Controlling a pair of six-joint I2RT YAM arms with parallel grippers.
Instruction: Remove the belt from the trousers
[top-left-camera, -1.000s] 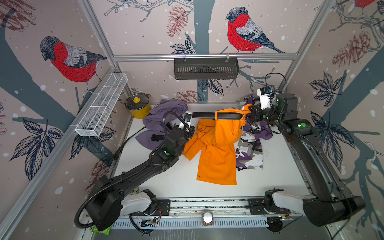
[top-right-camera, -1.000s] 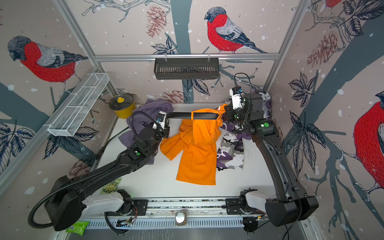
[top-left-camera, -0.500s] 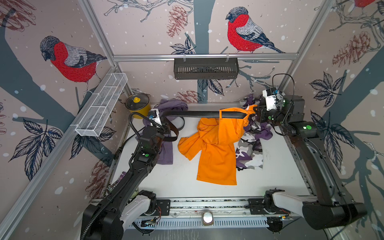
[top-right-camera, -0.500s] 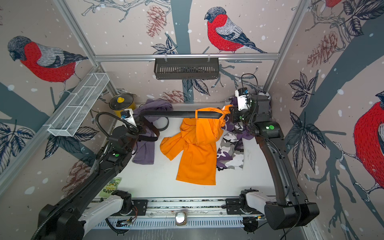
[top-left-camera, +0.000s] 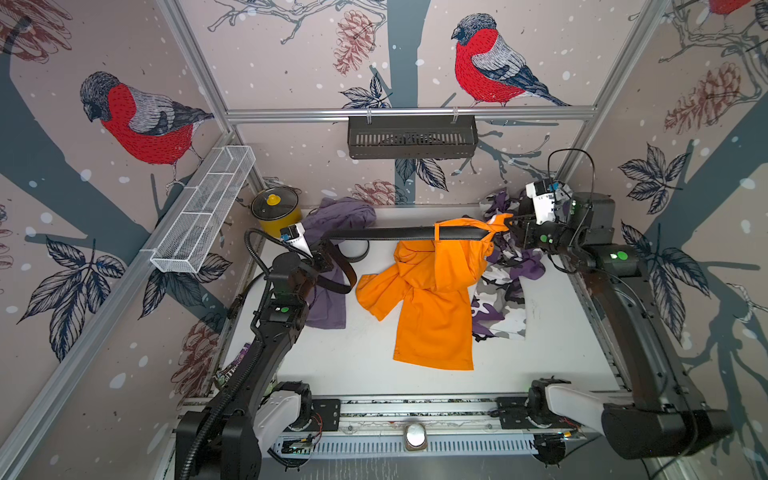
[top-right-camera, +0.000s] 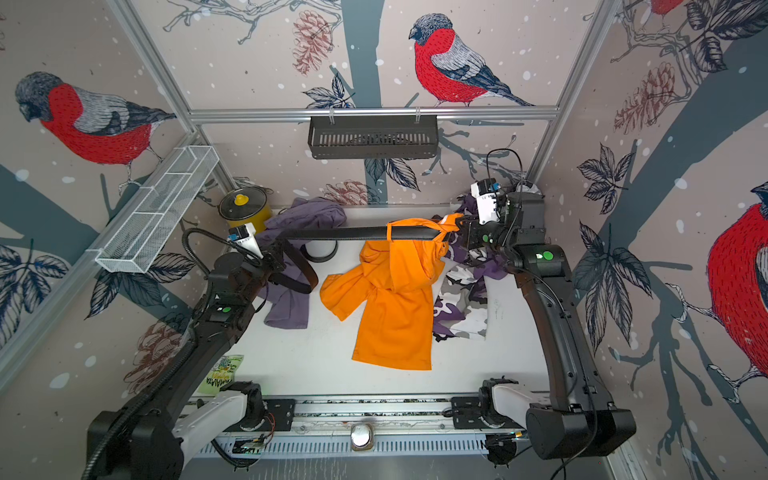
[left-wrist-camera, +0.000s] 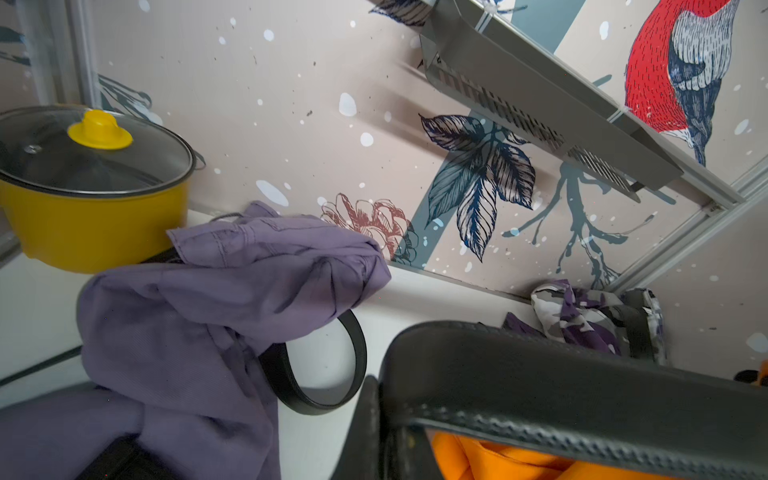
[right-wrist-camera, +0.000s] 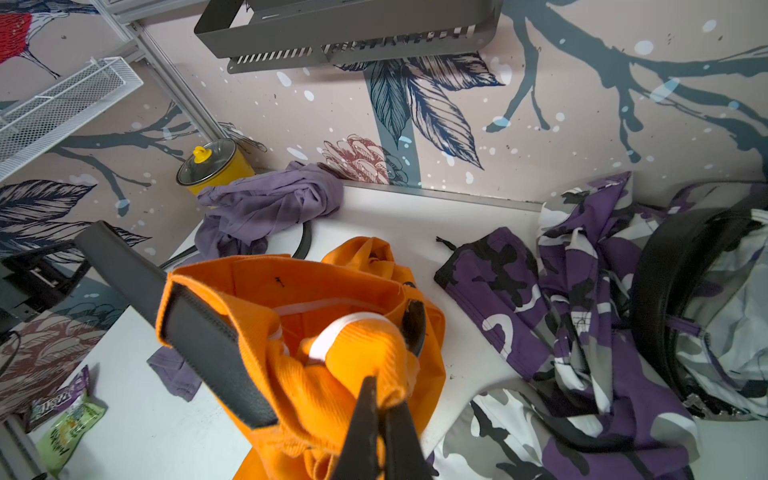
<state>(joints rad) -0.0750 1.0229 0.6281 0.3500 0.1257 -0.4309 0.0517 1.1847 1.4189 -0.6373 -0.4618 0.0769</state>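
I have the left gripper (top-left-camera: 322, 258) clenched on the belt (top-left-camera: 399, 233), near the table's (top-left-camera: 353, 365) left edge and lifted off it. From there the belt runs taut and level across to the orange trousers (top-left-camera: 432, 307), and in both top views it is threaded through a loop and the waistband. Its free end curls down from the left gripper over a lilac garment (top-left-camera: 332, 299). My right gripper (top-left-camera: 512, 227) is at the far right, pinched tight on a bunch of the waistband; the right wrist view shows its fingertips (right-wrist-camera: 365, 411) closed on orange cloth. The waist hangs from belt and gripper while the legs trail down onto the table. A camo garment (top-left-camera: 503, 299) lies just right of them, and a yellow pot (top-left-camera: 276, 210) stands in the back left corner.
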